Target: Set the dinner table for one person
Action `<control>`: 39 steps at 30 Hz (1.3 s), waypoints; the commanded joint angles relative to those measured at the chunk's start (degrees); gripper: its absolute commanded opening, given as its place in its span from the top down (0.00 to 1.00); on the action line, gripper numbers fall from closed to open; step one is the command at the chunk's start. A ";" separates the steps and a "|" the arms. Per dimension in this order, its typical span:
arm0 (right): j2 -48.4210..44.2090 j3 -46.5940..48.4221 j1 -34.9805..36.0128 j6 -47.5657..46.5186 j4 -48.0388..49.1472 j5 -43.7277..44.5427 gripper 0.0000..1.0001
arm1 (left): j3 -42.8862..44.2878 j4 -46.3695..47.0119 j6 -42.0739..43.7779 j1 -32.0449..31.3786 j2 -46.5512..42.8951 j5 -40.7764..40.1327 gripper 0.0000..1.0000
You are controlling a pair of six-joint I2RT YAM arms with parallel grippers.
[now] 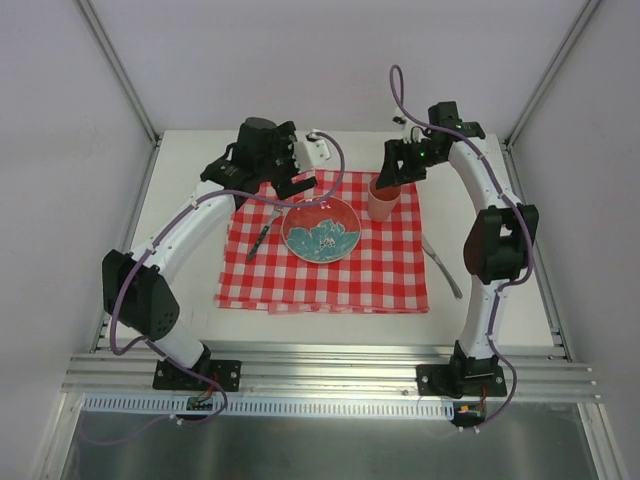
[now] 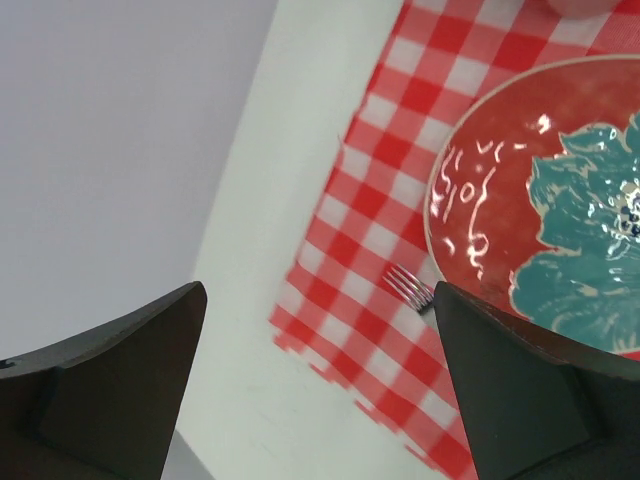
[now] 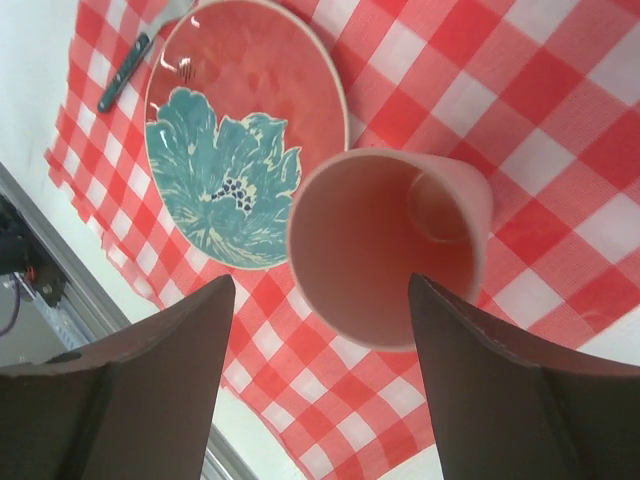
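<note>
A red-and-white checked cloth (image 1: 330, 270) lies on the off-white dinner table (image 1: 330, 328). On the cloth sit a red plate with a teal flower (image 1: 321, 229) and, to its right, an upright pink cup (image 1: 384, 199). A fork (image 1: 258, 241) lies left of the plate. My right gripper (image 3: 322, 284) is open and above the cup (image 3: 385, 255): the right finger is over its mouth, and a gap shows on the left side. My left gripper (image 2: 318, 290) is open and holds nothing. It hangs over the cloth's edge beside the fork tines (image 2: 410, 287) and the plate (image 2: 560, 210).
A silver utensil (image 1: 441, 263) lies on the bare table just right of the cloth. An aluminium rail (image 1: 330, 375) runs along the near edge by the arm bases. White walls with metal posts close in the back and both sides.
</note>
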 commanded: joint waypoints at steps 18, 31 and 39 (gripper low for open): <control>1.38 14.82 0.99 -7.17 -8.47 11.18 0.28 | -28.12 4.00 -28.51 13.56 -12.25 3.59 0.01; 12.89 16.40 1.87 -9.98 -9.08 16.02 0.41 | -23.39 6.46 -31.78 15.06 -5.57 2.63 0.01; 14.31 17.02 2.66 -10.16 -7.68 17.16 1.00 | -19.61 6.38 -30.46 14.36 -2.23 0.87 0.01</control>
